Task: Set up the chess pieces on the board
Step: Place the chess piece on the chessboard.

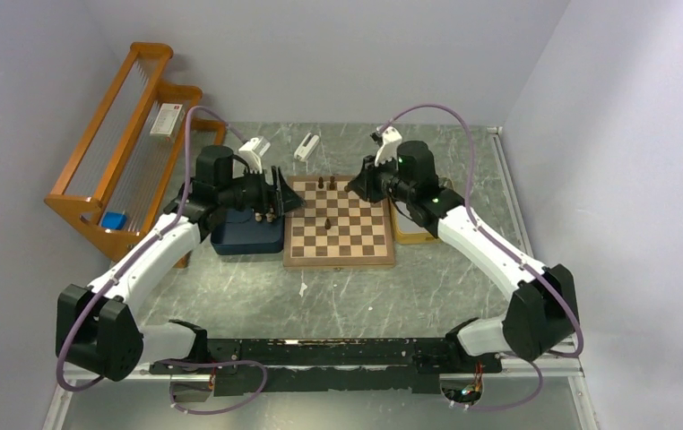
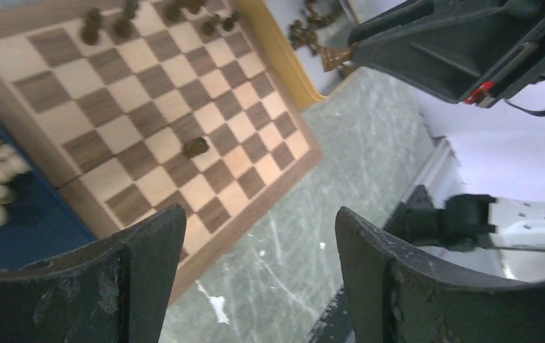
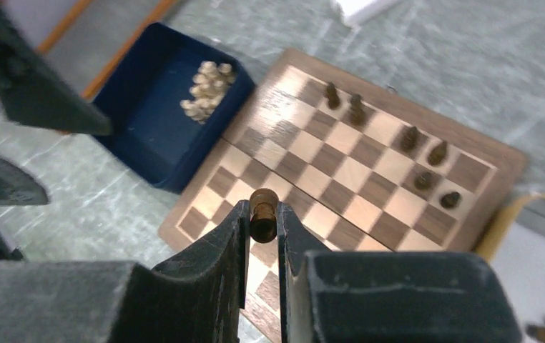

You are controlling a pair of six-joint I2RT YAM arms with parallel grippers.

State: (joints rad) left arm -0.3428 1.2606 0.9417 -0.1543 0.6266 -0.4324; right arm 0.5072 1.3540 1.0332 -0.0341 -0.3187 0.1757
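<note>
The board [image 1: 338,224] lies flat near the middle of the counter [image 1: 320,300], and we see its light and dark checks inside a plain brown rim. A wooden rack [image 1: 123,152] stands well off to the left against the wall. Touching the board's left rim is a dark blue tray [image 1: 246,237]. A yellow tray [image 1: 410,235] sits just beside the right rim, mostly hidden under the right arm.

The left claw [image 1: 272,201] hangs over the line where the blue tray meets the board. We see it released, with its jaws wide apart and nothing between them. The right claw [image 1: 361,184] hovers above the board's far right corner, clenched on a single dark piece [image 3: 263,204] that sticks out nearly level from its fingertips.

Of the chess pieces, a cluster of pale pieces [image 3: 209,89] lies heaped in the far part of the blue tray. Six dark pieces [image 3: 409,137] stand on the two far rows of the board, most of them upright as far as we can tell. One lone dark piece [image 1: 327,224] sits apart, near the board's centre. More dark pieces [image 2: 305,28] lie in the yellow tray, too blurred for us to count.
</note>
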